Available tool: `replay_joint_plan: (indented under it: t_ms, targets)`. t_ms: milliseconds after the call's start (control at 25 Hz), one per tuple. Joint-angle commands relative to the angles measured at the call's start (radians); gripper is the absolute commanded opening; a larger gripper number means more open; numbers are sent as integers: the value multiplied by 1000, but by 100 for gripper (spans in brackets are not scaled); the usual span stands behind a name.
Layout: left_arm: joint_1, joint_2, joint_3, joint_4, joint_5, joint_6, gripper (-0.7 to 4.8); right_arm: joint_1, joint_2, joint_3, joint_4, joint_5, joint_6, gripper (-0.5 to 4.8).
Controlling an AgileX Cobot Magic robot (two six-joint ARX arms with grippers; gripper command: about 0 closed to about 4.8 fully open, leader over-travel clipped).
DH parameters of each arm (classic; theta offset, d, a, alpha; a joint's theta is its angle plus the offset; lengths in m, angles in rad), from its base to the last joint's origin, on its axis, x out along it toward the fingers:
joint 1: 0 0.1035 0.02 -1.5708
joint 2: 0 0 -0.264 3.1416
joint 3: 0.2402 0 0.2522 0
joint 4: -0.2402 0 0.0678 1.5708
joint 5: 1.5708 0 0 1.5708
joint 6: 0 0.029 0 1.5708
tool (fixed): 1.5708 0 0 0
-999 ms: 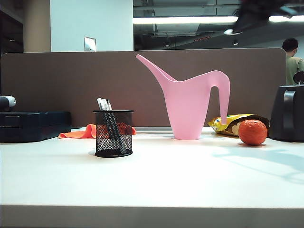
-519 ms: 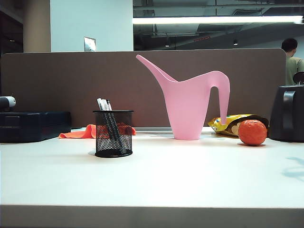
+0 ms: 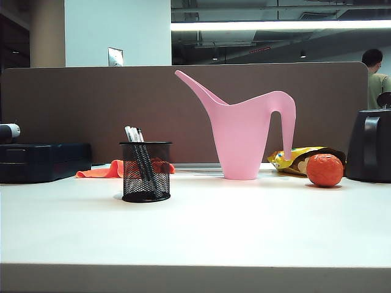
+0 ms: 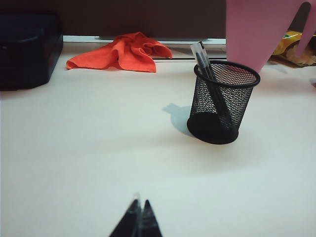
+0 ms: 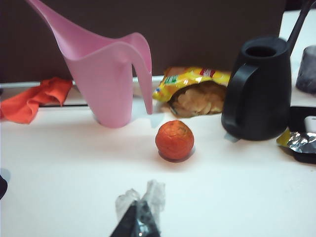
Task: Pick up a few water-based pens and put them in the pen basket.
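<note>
Black tips together on our left gripper (image 4: 138,217), nothing held; pen basket (image 4: 223,101) at 1 o'clock w/ water-based pens (image 4: 203,61) standing inside. Right gripper (image 5: 138,217) also pinched closed, empty; orange ball (image 5: 174,140) at 12, pink watering can (image 5: 106,74) at 11.

Pink watering can (image 3: 244,131), orange ball (image 3: 324,170) beside open snack bag (image 3: 299,159), black jug (image 3: 369,145), orange cloth (image 3: 104,170), white table (image 3: 201,232)

No lettering can be read anywhere; print on the yellow snack bag (image 5: 195,81) is blurred.
</note>
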Motion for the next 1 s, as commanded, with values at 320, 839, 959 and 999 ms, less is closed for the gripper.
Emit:
replay_joint_plan:
  t_ms: [320, 839, 959, 999]
  targets:
    - [1, 1, 2, 8, 2, 2, -5, 0, -407, -234, -8, 2, 0, -5]
    - [-2, 1, 1, 18, 4, 10, -5, 2, -419, -333, 53, -5, -32, -5]
    - [-2, 1, 1, 29, 3, 10, -5, 2, -419, -362, 89, -5, -49, -5]
    - [-2, 1, 1, 35, 2, 11, -5, 2, -419, -372, 102, -5, -50, -5]
